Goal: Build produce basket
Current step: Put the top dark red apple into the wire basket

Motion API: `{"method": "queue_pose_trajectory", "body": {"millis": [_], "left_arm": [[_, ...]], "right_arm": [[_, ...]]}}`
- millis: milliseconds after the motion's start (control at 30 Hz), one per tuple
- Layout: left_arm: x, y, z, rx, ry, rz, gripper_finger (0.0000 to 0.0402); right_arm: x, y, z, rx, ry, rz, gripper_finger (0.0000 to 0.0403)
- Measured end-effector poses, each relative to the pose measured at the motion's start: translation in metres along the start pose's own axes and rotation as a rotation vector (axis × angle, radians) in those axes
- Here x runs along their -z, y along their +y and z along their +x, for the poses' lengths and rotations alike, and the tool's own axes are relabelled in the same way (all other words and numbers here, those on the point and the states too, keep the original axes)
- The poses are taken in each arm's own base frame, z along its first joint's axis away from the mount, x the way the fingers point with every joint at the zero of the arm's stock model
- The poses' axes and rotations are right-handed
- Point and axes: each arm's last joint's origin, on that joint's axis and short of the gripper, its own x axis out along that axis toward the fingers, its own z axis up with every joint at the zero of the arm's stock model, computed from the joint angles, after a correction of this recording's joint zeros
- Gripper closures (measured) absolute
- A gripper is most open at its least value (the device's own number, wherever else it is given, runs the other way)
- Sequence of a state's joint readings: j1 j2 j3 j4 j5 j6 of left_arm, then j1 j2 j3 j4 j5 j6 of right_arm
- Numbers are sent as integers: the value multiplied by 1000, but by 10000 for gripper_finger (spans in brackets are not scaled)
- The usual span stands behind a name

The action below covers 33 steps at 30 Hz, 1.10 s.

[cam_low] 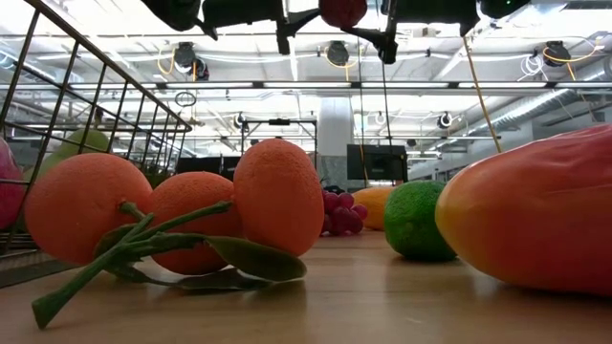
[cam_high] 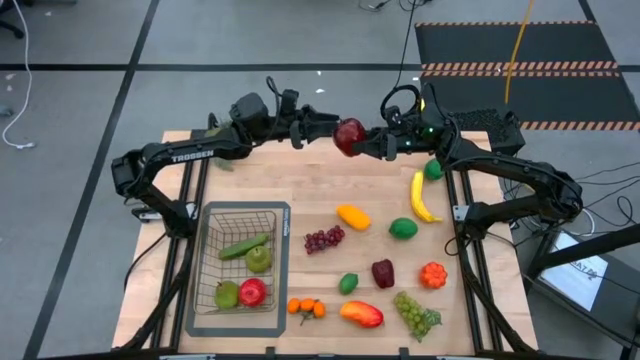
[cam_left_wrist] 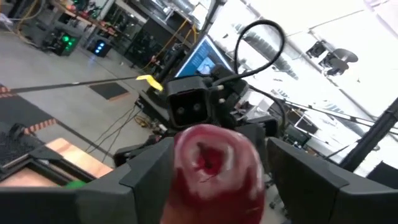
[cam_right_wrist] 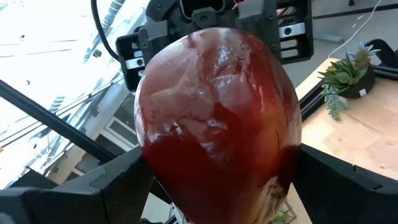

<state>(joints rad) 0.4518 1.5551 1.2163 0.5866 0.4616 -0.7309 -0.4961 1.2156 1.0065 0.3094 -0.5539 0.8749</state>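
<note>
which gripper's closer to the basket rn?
Left. The left gripper is up at the far edge, on the basket's side; the right gripper sits further right, holding the red apple.

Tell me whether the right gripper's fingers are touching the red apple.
Touching. The right wrist view shows the red apple filling the space between the right gripper's fingers, both pressed against its sides with no gap.

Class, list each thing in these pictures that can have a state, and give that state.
red apple: in the air above the table, held by the right pincer.
right pincer: shut on the red apple, over the table's far side.
left pincer: at the apple's other side, grip unclear.
basket: upright, partly filled.
banana: loose on the table.
</note>
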Motion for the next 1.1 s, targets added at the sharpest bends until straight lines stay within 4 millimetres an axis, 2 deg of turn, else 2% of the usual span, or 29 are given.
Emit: {"method": "queue_pose_trajectory", "body": {"millis": [267,433,733,1100], "left_arm": [[8,2,7,-2,-11,-13,211],[9,1,8,4,-18,-37,231],[10,2,8,1,-9,-58,249],[13,4,8,-20,30,-101,244]], "right_arm": [[0,0,0,1,4,-3,69],[1,0,0,1,9,3,69],[3,-2,0,6,37,21,69],[3,-3,0,13,43,29,69]]}}
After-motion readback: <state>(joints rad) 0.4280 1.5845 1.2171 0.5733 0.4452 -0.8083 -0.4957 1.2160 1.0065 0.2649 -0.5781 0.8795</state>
